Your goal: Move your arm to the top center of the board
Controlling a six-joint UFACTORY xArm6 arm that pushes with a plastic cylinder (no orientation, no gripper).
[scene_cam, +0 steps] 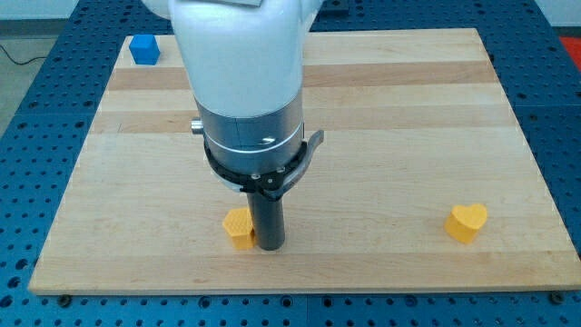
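My tip (pixel 269 245) rests on the wooden board (pixel 381 118) near the view's bottom, a little left of centre. A small yellow block (pixel 238 228) lies just left of the tip, touching or nearly touching the rod. A yellow heart-shaped block (pixel 466 222) lies far to the right, near the bottom right. A blue cube (pixel 144 49) sits at the board's top left corner. The arm's white and grey body (pixel 245 82) hides the top centre of the board.
The board lies on a blue perforated table (pixel 36 136) that shows on all sides. A black cable (pixel 18 56) runs at the view's top left.
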